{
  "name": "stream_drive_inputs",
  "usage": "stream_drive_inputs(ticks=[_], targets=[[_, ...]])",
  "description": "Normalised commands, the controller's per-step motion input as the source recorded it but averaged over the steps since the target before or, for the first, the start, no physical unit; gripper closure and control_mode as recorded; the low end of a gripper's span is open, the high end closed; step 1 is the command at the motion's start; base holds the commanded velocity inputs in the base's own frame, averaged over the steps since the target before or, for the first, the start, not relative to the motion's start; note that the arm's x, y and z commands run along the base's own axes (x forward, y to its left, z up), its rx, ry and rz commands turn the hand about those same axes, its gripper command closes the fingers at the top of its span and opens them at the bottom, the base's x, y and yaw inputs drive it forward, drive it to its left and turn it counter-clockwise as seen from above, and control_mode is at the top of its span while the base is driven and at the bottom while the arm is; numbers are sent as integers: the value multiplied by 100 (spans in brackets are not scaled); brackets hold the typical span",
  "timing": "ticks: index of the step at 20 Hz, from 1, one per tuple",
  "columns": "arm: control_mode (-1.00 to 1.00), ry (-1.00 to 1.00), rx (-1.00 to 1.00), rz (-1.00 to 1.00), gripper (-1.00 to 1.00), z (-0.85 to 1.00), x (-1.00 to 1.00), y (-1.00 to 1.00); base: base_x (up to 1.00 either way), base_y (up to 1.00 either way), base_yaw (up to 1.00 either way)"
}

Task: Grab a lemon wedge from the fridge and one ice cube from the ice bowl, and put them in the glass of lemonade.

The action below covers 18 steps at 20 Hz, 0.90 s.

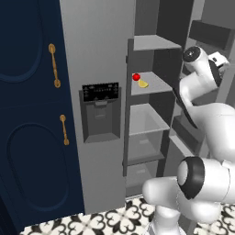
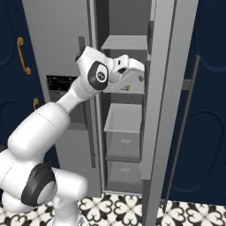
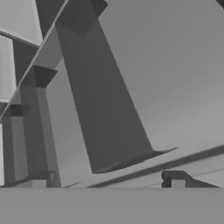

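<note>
Although the black panel (image 1: 100, 91) above the dispenser recess (image 1: 100, 120) carries a row of small pale markings, none of them can be read, and no brand or label shows anywhere else on the fridge (image 1: 98, 55). That fridge is tall and grey, with its right door (image 2: 160, 88) swung open and seen edge-on in the right base view, so that the pale shelves and clear drawers inside are exposed. On the second shelf (image 1: 153, 82) from the top lies the lemon wedge (image 1: 143, 84), a small bright yellow piece near the shelf's left front edge, just beside a small red ball (image 1: 136, 76) that sits to its left and slightly behind. Navy cabinets (image 1: 27, 114) with gold handles (image 1: 54, 65) flank the fridge, and a black-and-white patterned floor (image 1: 114, 220) runs below. Reaching up from the base, the white arm holds the gripper (image 2: 137, 70) at about the height of that shelf, by the open door's edge and apart from the wedge. In the hand view the two dark fingertips (image 3: 177, 179) stand wide apart with nothing between them, facing grey fridge surfaces.
</note>
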Motion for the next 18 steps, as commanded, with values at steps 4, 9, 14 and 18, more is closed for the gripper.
stream_drive_inputs(ticks=[4, 9, 14, 18], targets=[[-100, -11, 5, 1, -100, 1, 0, 100, 0, 0, 0], [-100, -14, 51, 14, -100, -63, 0, 87, 0, 0, 0], [-100, -3, 68, 20, -100, -96, 0, 92, 0, 0, 0], [-100, 5, 54, 21, -100, -59, -13, 93, 0, 0, 0]])
